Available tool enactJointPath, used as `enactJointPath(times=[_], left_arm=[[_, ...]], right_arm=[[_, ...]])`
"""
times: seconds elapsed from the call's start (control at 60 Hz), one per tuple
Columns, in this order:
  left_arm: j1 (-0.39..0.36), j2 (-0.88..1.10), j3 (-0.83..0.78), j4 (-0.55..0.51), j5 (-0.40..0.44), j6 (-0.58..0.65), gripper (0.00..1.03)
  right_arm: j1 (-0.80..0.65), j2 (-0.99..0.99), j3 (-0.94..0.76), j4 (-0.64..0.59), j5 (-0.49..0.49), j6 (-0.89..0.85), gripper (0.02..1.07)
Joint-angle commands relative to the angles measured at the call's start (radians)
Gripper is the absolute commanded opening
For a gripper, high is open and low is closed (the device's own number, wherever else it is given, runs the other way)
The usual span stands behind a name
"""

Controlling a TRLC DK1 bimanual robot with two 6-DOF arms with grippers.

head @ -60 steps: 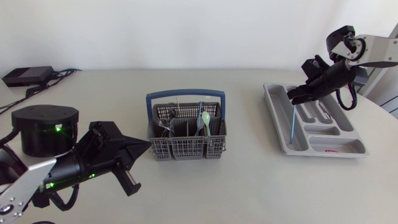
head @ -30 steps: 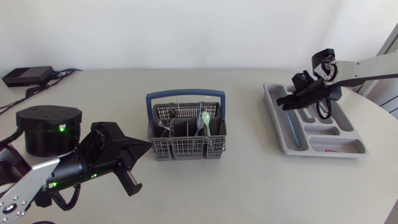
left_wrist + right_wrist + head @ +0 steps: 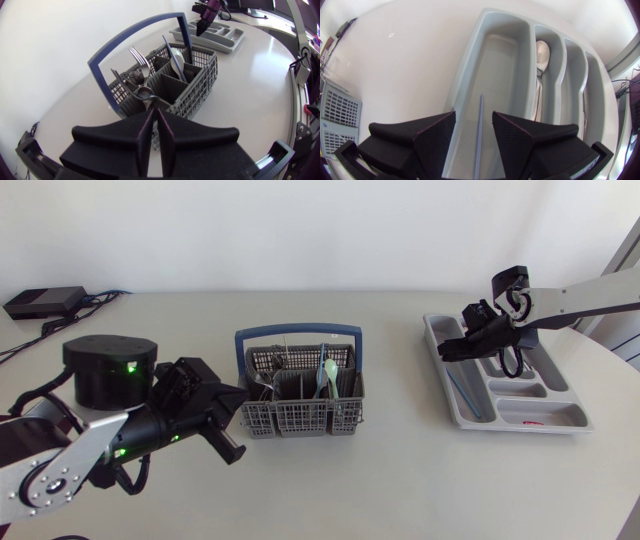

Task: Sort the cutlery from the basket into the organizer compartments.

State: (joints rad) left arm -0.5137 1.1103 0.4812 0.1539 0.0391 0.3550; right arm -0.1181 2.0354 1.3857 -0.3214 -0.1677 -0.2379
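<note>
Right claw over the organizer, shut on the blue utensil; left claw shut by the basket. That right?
One thing is off: the right claw is open, not shut on the blue utensil. The right wrist view shows the claw spread, with the utensil lying untouched in the organizer's wide compartment. The rest is right: the left claw is shut by the basket.

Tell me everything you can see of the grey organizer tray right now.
The organizer is a light grey tray, plastic by its look, lying flat at the right side of the table. Raised dividers split it into long parallel compartments plus a crosswise one at the near end. A slim blue utensil lies in the wide outer compartment, a silver spoon in the next. The right gripper hovers open over it, not visibly touching it.
</note>
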Motion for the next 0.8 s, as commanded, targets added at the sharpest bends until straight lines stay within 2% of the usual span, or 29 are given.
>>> enactJointPath(times=[0.0,0.083,0.3,0.733,0.783], left_arm=[[0.001,0.054,0.057,0.026,-0.016,-0.045,0.11],[0.001,0.105,0.08,0.061,-0.042,-0.067,0.11],[0.012,0.214,0.171,0.055,-0.076,-0.136,0.11],[0.001,0.286,0.244,0.045,-0.208,-0.211,0.11],[0.001,0.289,0.246,0.045,-0.216,-0.215,0.14]], right_arm=[[0.012,-0.069,-0.053,0.015,0.007,0.017,0.72],[0.015,-0.113,-0.083,0.015,0.005,0.018,0.72],[0.034,-0.238,-0.166,0.01,0.005,0.026,0.74],[0.084,-0.417,-0.313,0.008,-0.007,0.031,0.75],[0.086,-0.422,-0.321,0.01,-0.009,0.031,0.75]])
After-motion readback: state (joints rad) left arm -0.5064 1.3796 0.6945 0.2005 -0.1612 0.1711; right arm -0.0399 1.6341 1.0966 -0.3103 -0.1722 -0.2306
